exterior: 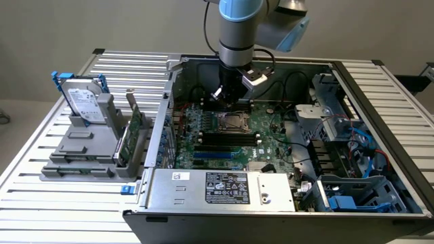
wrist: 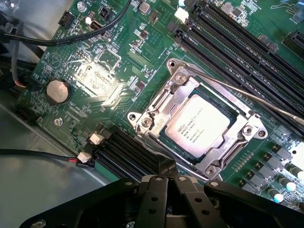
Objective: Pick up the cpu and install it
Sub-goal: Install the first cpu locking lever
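The cpu (wrist: 199, 125) has a matt silvery metal lid with fine printed text, seated in a socket frame (wrist: 156, 111) of bright, glossy stamped steel; at its 10 o'clock the motherboard (wrist: 71, 66) is green lacquered board, faintly shiny, while the gripper (wrist: 166, 183) looks matt black metal
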`<state>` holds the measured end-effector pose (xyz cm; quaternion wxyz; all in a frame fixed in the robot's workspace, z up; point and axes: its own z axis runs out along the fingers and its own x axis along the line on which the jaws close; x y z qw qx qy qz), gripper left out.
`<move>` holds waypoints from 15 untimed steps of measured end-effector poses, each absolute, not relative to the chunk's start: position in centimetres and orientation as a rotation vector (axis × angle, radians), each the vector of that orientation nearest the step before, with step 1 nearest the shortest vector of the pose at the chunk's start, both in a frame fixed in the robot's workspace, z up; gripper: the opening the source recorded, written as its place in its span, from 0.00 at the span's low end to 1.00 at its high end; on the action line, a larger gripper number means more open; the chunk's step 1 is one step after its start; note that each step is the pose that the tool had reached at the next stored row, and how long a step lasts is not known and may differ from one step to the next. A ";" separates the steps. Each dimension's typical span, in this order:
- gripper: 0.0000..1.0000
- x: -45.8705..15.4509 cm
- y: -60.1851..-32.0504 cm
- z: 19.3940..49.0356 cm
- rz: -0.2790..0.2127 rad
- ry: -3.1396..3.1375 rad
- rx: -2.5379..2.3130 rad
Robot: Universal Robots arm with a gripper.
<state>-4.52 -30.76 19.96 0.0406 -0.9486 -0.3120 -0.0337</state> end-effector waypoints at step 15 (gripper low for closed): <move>0.11 -4.5 -30.6 20.5 -0.096 -0.971 -2.912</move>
